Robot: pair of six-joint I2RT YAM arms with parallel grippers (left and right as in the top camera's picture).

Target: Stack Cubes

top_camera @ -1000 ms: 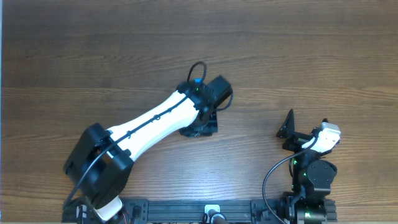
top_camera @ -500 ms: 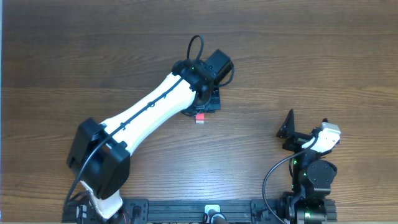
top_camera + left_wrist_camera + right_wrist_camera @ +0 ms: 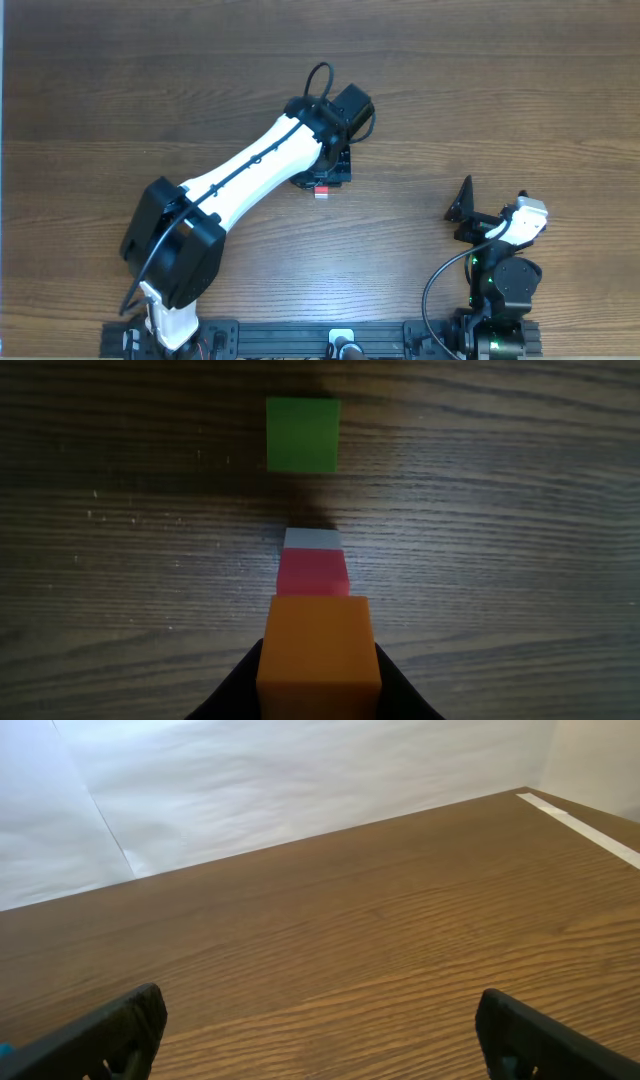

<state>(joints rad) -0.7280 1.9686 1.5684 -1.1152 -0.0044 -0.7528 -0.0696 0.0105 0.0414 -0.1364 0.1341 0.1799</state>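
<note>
My left gripper (image 3: pixel 318 695) is shut on an orange cube (image 3: pixel 318 660), with a dark finger on each side of it. Just beyond and below it a red cube (image 3: pixel 314 572) sits on a pale grey cube (image 3: pixel 313 539). Whether the orange cube touches the red one I cannot tell. A green cube (image 3: pixel 302 434) lies alone on the wood farther out. From above, the left gripper (image 3: pixel 322 172) is at the table's middle and the red cube (image 3: pixel 321 190) peeks out beside it. The right gripper (image 3: pixel 466 205) is held up at the right, open and holding nothing, its fingertips (image 3: pixel 130 1020) wide apart.
The brown wooden table (image 3: pixel 500 90) stretches bare around the cubes. A white wall (image 3: pixel 300 780) stands behind the table's far edge in the right wrist view. The left arm's white link (image 3: pixel 245 185) crosses the table diagonally.
The left gripper rose up the top view, uncovering the red cube, then settled slightly back toward it. The right arm has stayed still.
</note>
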